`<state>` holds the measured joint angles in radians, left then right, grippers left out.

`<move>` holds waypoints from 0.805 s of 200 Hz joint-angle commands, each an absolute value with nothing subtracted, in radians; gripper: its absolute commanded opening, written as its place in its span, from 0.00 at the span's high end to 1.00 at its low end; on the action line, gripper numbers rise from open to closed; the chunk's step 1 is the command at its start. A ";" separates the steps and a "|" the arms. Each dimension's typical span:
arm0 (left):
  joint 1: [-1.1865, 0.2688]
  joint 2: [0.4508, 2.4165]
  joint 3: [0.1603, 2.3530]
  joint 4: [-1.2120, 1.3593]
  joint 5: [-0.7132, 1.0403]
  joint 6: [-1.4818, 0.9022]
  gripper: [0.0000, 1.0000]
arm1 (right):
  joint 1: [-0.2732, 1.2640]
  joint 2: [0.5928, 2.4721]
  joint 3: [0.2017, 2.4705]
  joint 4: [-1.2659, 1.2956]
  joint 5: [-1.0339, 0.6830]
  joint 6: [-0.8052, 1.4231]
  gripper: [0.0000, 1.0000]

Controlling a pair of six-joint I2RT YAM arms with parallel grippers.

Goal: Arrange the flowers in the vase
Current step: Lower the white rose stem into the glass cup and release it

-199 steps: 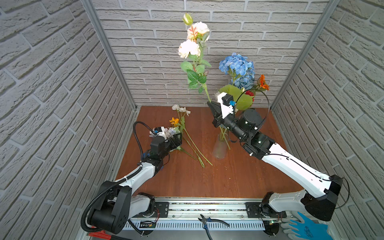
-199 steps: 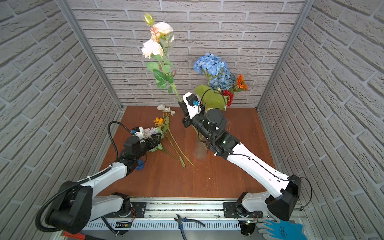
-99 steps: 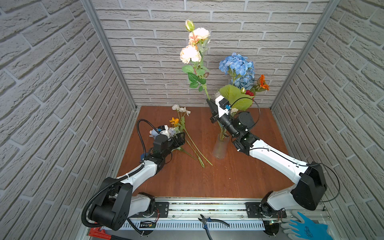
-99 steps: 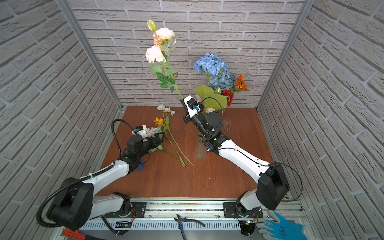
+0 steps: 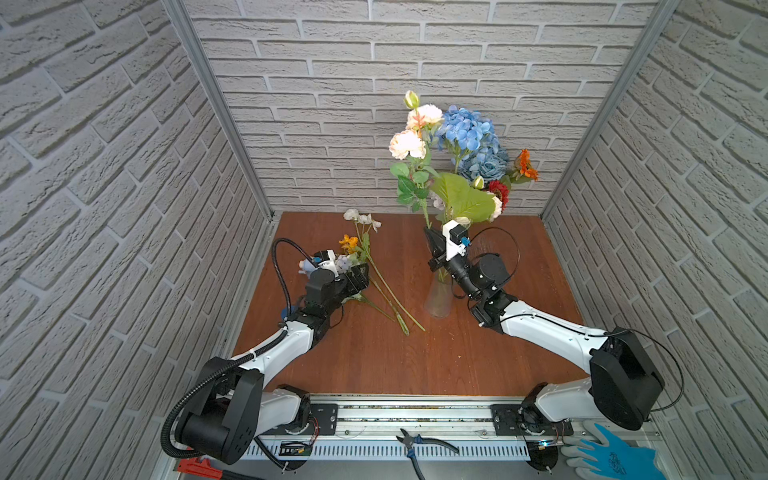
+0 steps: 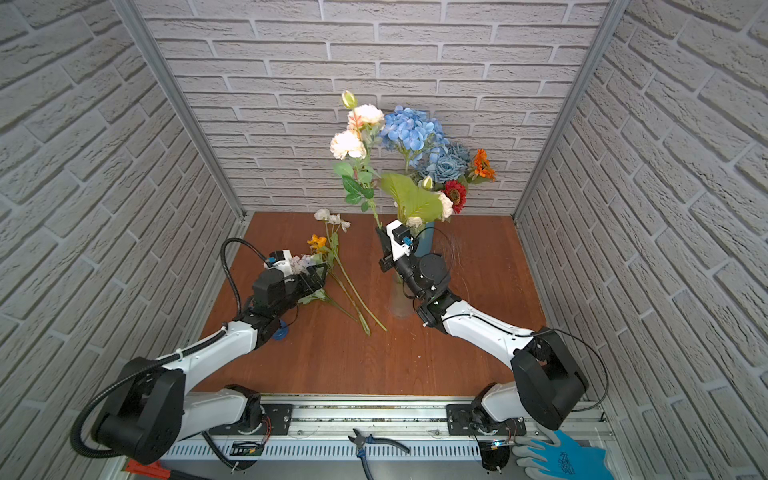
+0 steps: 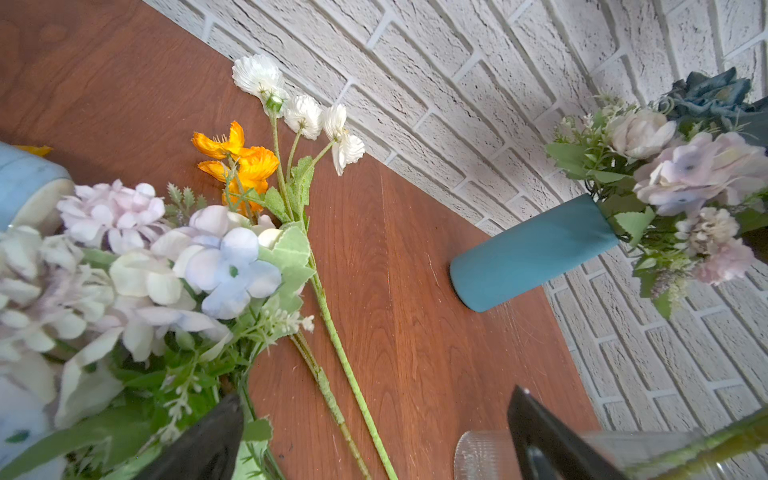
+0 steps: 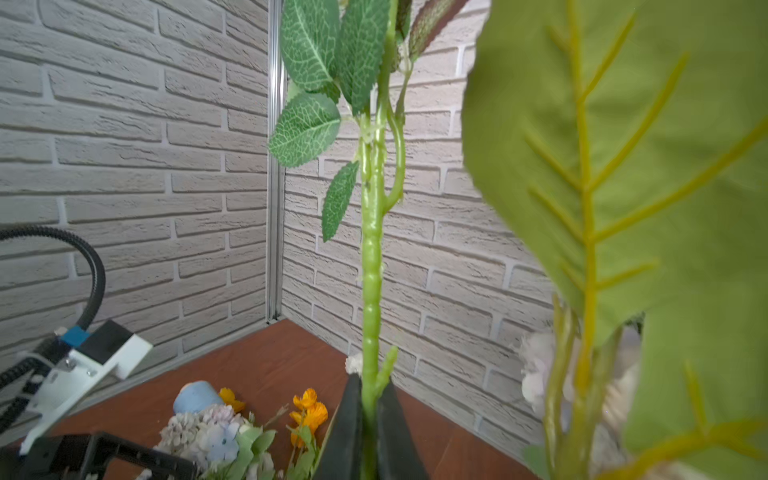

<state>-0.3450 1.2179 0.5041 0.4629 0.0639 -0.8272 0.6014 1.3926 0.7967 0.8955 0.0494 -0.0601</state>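
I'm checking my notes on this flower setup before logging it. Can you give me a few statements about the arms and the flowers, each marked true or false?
1. The right gripper is shut on the cream rose stem. True.
2. The left gripper grips the orange flower. False: it is open beside the lilac-white bunch, and the orange flower lies free on the table.
3. The blue hydrangea lies flat on the table. False: it stands upright at the back.
4. The white flower lies on the table beside the orange flower. True.
5. Pliers lie on the front rail. True.
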 commanded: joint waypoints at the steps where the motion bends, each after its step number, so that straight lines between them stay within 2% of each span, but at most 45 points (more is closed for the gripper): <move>1: -0.358 1.229 0.540 0.493 0.052 -0.817 0.02 | 0.604 1.338 0.733 0.972 0.124 -0.004 0.94; 55: -0.387 1.246 0.568 0.476 0.036 -0.816 0.02 | 0.604 1.296 0.643 0.890 0.204 -0.031 0.91; 82: -0.393 1.224 0.580 0.426 0.009 -0.796 0.02 | 0.604 1.293 0.608 0.880 0.227 -0.038 0.85; 117: -0.390 1.154 0.610 0.308 -0.075 -0.728 0.02 | 0.607 1.280 0.592 0.829 0.222 -0.046 0.72; 143: -0.361 1.103 0.614 0.256 -0.111 -0.703 0.02 | 0.614 1.240 0.600 0.768 0.194 -0.067 0.57; 161: -0.326 1.080 0.610 0.233 -0.109 -0.709 0.02 | 0.631 1.194 0.639 0.638 0.193 -0.079 0.47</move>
<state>-0.3660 1.1141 0.5880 0.2798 -0.0643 -0.7368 0.6121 1.2659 0.5987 0.7506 0.2008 -0.0513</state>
